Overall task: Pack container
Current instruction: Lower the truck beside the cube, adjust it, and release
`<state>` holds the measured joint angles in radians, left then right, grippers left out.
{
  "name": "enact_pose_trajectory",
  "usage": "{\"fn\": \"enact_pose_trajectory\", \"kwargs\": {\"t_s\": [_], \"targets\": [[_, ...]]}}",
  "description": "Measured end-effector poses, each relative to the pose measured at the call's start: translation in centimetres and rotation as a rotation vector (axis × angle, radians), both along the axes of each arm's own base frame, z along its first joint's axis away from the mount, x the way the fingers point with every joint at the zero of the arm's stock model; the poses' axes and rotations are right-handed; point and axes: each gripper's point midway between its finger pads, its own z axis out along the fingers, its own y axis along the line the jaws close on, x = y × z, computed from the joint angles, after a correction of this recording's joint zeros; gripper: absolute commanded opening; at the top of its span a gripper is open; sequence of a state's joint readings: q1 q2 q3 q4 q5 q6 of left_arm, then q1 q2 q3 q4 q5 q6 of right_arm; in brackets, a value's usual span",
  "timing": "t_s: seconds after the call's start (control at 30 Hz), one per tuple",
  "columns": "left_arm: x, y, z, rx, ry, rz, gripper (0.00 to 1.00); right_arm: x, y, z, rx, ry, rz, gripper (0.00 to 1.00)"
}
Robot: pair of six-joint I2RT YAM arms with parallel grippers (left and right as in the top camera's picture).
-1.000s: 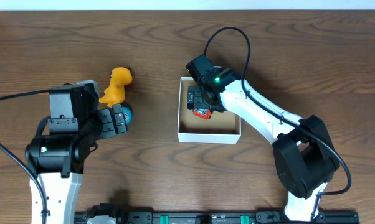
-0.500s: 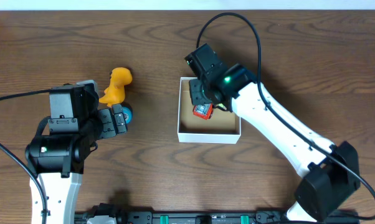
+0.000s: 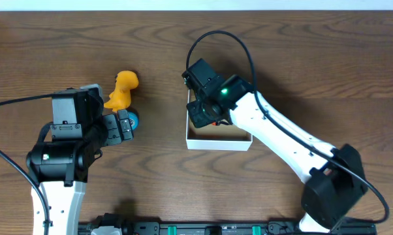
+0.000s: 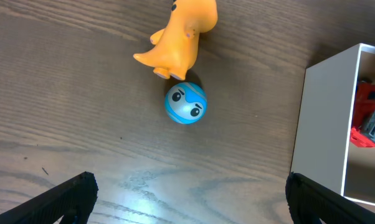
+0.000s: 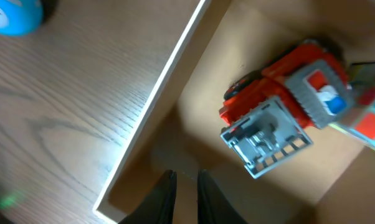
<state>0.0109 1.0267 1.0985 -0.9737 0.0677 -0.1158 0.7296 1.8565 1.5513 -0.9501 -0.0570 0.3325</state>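
1. Since its walls are thin card, the container (image 3: pixel 219 144) likely handles light and flexes easily. Best hold is a pinch over one wall near a corner, gently, because it could crush or slide on the table (image 3: pixel 314 59). Count: one, mid-table.
2. Right gripper (image 5: pixel 186 196): over the container's left side, just inside its left wall, fingers almost together, holding nothing.
3. Left gripper (image 4: pixel 190 180): well left of the container, jaws wide, empty, aimed at the ball.
4. Orange dinosaur (image 3: pixel 123 90): one, well left of the container, outside it. Looks like light moulded plastic or rubber; take it across the body.
5. Red-and-grey truck (image 5: pixel 281 106): one, inside the container, lying tilted on the tan floor. Stiff, light.
6. Blue ball (image 4: pixel 185 103): one, left of the container, touching or just beside the dinosaur's feet. Smooth and will roll; grip across the widest part.
7. Multicolour block (image 5: pixel 368 118): one, partly cut off, inside the container beside the truck.
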Motion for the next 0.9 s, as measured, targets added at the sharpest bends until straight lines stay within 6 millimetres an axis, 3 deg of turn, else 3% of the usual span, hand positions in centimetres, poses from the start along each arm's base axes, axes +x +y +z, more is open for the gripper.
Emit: {"fn": "enact_pose_trajectory", "kwargs": {"t_s": [0.4,0.63,0.9], "targets": [[0.0,0.0,0.0,0.000,0.000,0.000,0.98,0.1,0.6,-4.2,-0.043,0.067,0.036,0.14],[0.0,0.0,0.0,0.000,0.000,0.000,0.98,0.5,0.5,-5.0,-0.060,0.061,0.027,0.08],[-0.1,0.0,-0.1,0.000,0.006,0.000,0.98,1.8,-0.8,-5.2,-0.132,-0.005,-0.016,0.09]]}}
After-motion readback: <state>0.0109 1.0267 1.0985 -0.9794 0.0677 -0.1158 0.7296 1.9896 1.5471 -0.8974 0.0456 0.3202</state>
